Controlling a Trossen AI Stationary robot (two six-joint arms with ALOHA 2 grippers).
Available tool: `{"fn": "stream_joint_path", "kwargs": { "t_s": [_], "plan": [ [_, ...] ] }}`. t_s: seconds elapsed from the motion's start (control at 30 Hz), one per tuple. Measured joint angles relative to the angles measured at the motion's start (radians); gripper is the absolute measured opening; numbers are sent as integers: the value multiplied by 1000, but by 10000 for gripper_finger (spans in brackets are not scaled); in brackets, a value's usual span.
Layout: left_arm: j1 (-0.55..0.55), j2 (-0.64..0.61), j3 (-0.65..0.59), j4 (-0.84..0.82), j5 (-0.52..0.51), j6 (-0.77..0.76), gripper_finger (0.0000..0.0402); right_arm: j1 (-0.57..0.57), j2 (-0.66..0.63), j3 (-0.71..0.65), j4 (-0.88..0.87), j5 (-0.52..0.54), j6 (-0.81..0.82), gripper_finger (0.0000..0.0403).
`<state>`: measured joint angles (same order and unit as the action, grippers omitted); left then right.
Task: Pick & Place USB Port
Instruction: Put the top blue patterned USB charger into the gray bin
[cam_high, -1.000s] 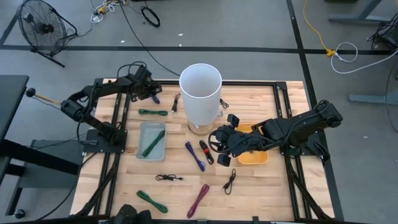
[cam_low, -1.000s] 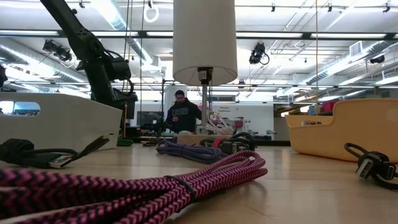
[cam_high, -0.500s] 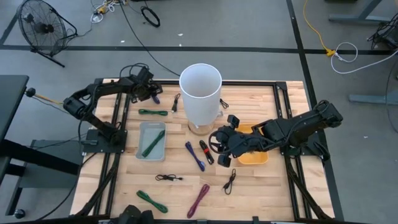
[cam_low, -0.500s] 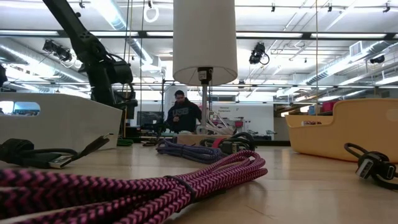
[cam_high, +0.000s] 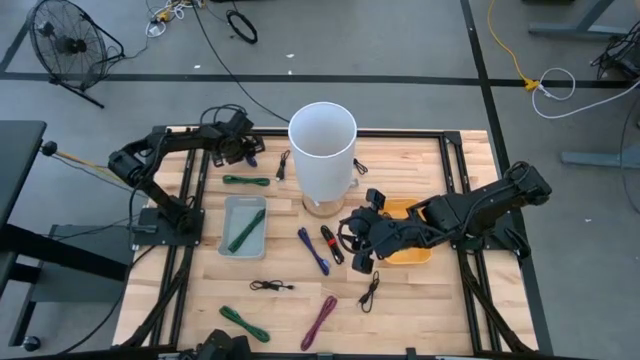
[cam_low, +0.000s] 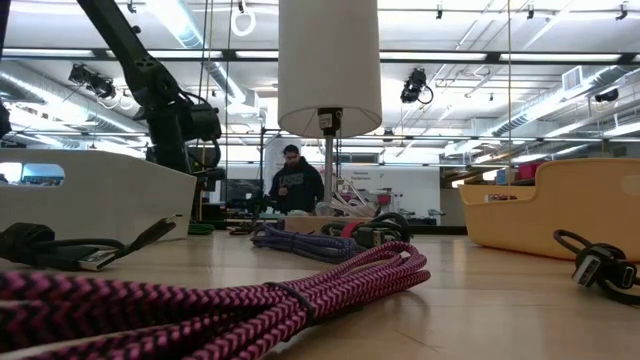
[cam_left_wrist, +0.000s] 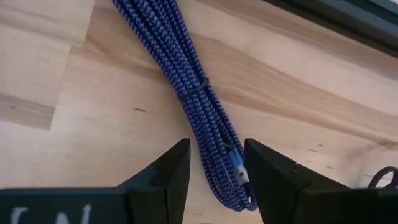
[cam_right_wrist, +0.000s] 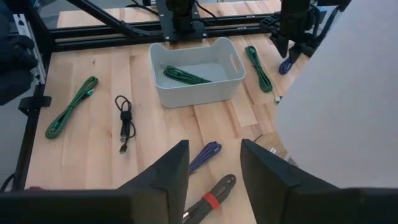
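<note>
Several bundled USB cables lie flat on the wooden table. My left gripper (cam_high: 243, 150) (cam_left_wrist: 216, 147) is open at the far left part of the table, pointing down. Its fingers stand on either side of a dark blue braided cable (cam_left_wrist: 202, 106) (cam_high: 251, 158) without touching it. My right gripper (cam_high: 353, 247) (cam_right_wrist: 214, 147) is open, high over the table's middle. It is above a red-and-black cable (cam_high: 331, 243) (cam_right_wrist: 210, 198) and a second blue cable (cam_high: 313, 250) (cam_right_wrist: 205, 155). A green cable (cam_high: 243, 230) lies inside the grey bin (cam_high: 226, 214).
A tall white cylinder (cam_high: 322, 150) stands at the far middle, just right of the left gripper. An orange bin (cam_high: 420, 256) sits partly under the right arm. Green (cam_high: 245, 181), black (cam_high: 270, 286) and pink (cam_high: 320, 320) cables lie scattered. A person (cam_low: 293, 185) stands beyond the table.
My left gripper has lowered a little, over the dark blue cable, and stayed open. My right gripper has moved slightly toward the near edge. No cable has moved.
</note>
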<state>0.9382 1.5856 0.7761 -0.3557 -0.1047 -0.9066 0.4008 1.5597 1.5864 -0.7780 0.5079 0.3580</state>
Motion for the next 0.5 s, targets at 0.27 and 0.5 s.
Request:
{"fn": "stream_joint_path", "kwargs": {
  "t_s": [0.27,0.5],
  "plan": [
    [-50,115,34,82,81,-17,158,0,0,0,13,8,0,146],
    [-31,157,110,-53,89,76,122,9,0,0,12,5,-1,146]
  ]
}}
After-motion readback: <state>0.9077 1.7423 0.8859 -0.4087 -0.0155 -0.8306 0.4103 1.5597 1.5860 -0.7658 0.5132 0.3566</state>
